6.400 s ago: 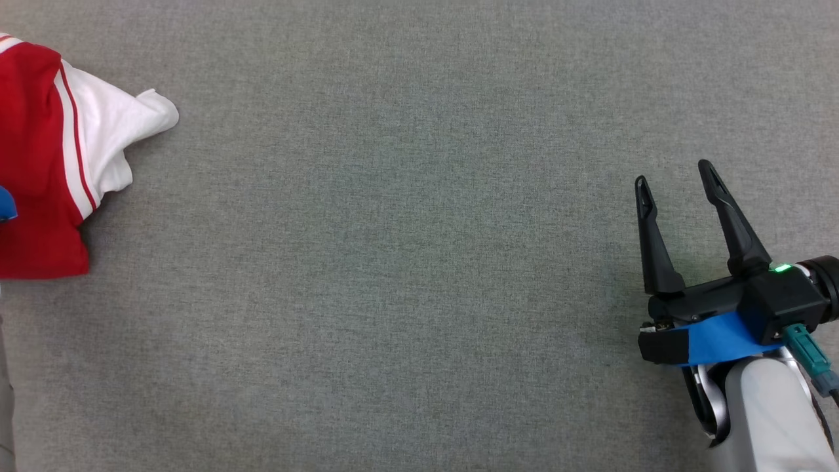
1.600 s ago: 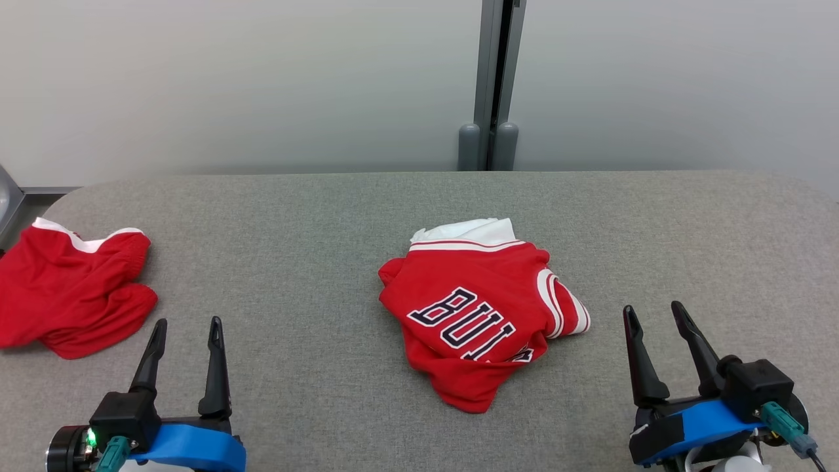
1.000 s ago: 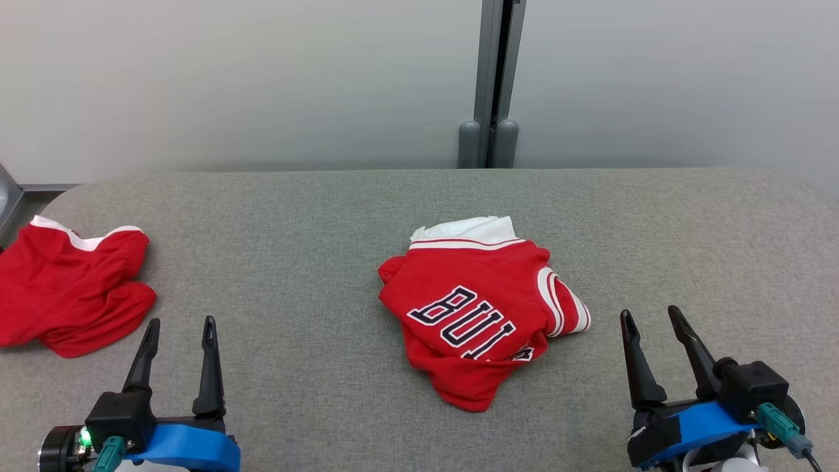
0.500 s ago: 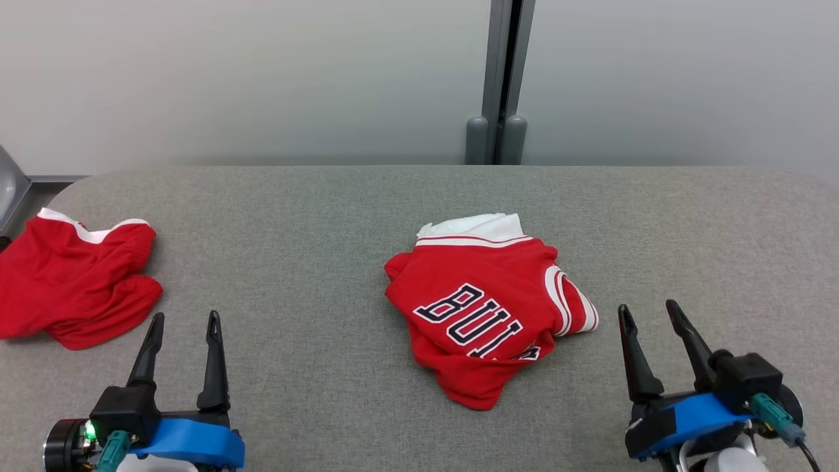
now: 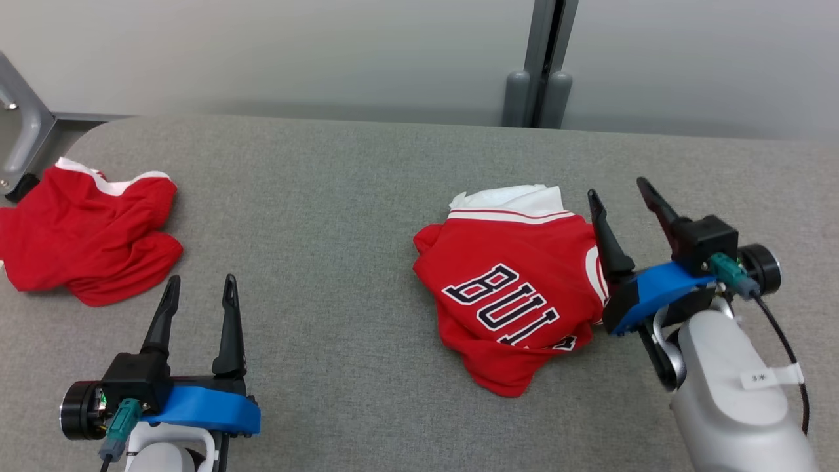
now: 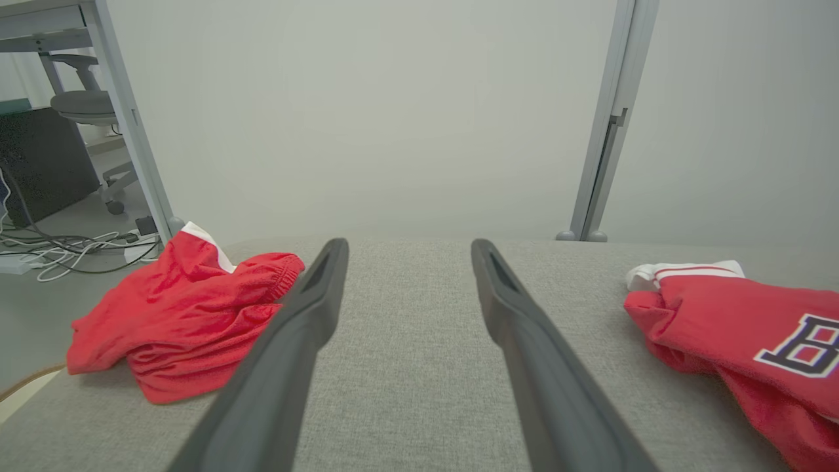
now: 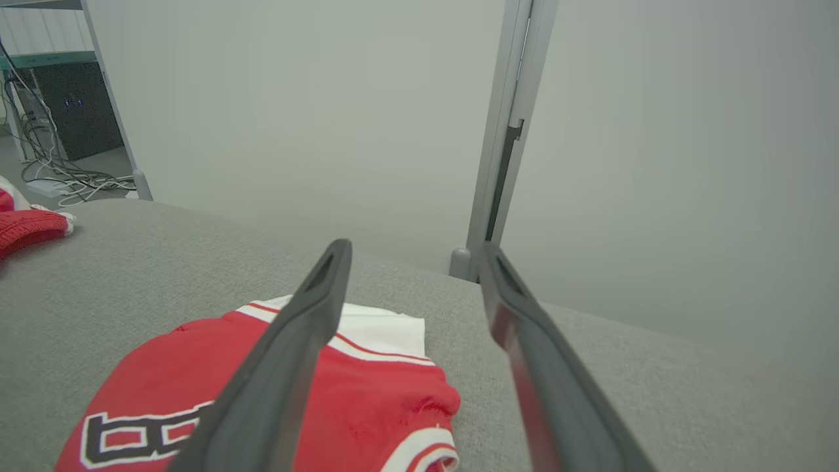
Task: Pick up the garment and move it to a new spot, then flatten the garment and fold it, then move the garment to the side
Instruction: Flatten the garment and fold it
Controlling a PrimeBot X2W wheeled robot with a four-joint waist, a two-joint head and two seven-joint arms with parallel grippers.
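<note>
Two tools of mine are in sight, both with fingers spread wide and nothing between them. Nearest to me, at my lower left, my left tool [image 5: 201,280] is over bare grey worktop [image 5: 341,216], its fingers pointing away from me. It is well apart from either piece of cloth.

A little farther out on my right is my right tool [image 5: 617,188], at the right-hand edge of the garment [image 5: 511,295]. Its left finger crosses that edge and its right finger is over bare worktop. I cannot tell whether the finger touches the cloth.

The garment is a red jersey with dark, white-edged letters, lying crumpled and partly folded near the middle of the worktop, right of centre. A white part with red striping shows at its far side. From my right wrist the garment [image 7: 367,393] lies behind and to both sides of the left finger.

Off to my far left, near the rounded corner of the worktop, lies a second red cloth [image 5: 85,229] with a white band, bunched up.

Beyond the far edge stands a pale wall panel [image 5: 295,52] with a grey post [image 5: 544,65]. A metal frame leg [image 5: 26,131] is at the left.
</note>
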